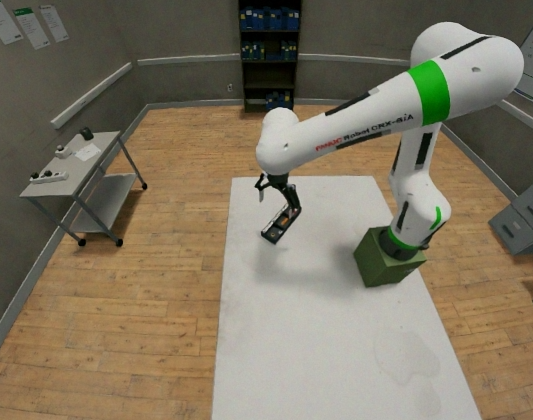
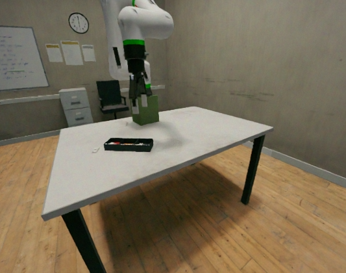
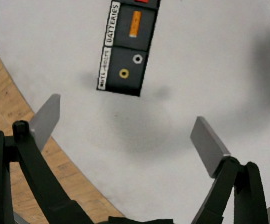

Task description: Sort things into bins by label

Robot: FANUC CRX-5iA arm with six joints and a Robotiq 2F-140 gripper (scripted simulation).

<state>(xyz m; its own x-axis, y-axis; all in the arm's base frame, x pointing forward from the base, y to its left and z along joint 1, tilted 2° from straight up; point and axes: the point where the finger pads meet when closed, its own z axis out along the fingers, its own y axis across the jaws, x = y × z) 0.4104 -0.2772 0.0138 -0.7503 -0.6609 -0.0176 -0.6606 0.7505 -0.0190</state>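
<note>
The bin tray (image 3: pixel 127 32), a long black strip of three filled compartments, lies on the counter (image 2: pixel 198 130) ahead of the gripper (image 3: pixel 126 132), long axis running away from it. The jaws hang high above, wide open and empty. A small white piece (image 2: pixel 95 150) sits just beside the tray, near the counter's edge.

A black three-compartment bin (image 3: pixel 129 28) is seen on a white table (image 1: pixel 306 320); red-and-white, orange and yellow contents are noted. The arm (image 1: pixel 366 120) is white, green-banded.
</note>
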